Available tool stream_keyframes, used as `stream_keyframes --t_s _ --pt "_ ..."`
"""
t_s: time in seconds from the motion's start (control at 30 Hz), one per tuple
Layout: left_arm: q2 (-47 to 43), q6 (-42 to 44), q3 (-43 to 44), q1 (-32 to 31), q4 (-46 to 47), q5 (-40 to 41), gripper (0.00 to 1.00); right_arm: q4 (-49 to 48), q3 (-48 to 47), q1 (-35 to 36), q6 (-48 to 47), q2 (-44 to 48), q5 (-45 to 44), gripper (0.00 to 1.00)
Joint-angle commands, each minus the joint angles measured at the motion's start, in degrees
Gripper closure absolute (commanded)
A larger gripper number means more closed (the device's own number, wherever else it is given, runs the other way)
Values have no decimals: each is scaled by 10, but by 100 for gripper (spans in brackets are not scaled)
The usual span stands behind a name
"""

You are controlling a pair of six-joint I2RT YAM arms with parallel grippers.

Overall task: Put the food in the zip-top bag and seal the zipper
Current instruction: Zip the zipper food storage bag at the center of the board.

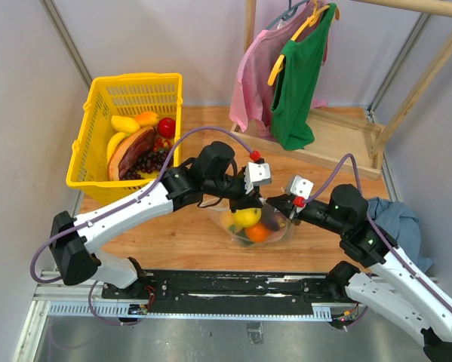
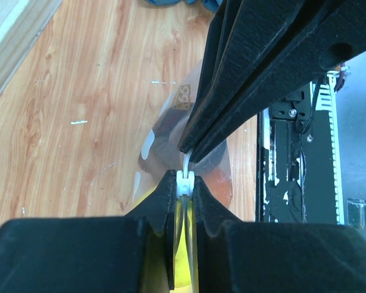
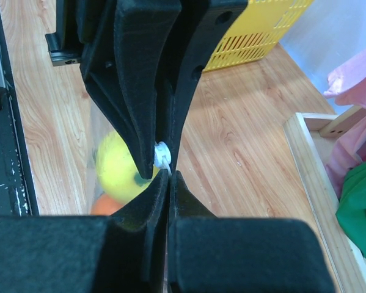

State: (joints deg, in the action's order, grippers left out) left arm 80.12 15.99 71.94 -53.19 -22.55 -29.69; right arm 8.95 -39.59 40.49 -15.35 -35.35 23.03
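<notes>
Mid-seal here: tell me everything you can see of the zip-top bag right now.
The zip-top bag is clear, floppy film with white glints of light on it, sitting on the wooden table between the arms. A yellow lemon, an orange and a dark piece show through it. Its whitish zipper strip is held up, pinched by the left gripper and the right gripper, their fingertips nearly meeting. Whether the seal is pressed shut cannot be told.

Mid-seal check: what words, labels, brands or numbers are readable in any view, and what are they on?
No text reads clearly in any view.
Small brown printed mark on the clear plastic bag: too blurred to read.
Yellow plastic mesh basket and hanging green shirt: no lettering visible.
</notes>
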Motion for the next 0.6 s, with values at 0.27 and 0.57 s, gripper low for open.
stream_keyframes --t_s 0.27,0.57 --pt "-88 -13 -39 -1 -43 61 100 46 -25 -5 -13 8 -140 99" --pt "-137 -33 -77 -1 -65 109 100 57 -28 -6 -4 6 -222 99"
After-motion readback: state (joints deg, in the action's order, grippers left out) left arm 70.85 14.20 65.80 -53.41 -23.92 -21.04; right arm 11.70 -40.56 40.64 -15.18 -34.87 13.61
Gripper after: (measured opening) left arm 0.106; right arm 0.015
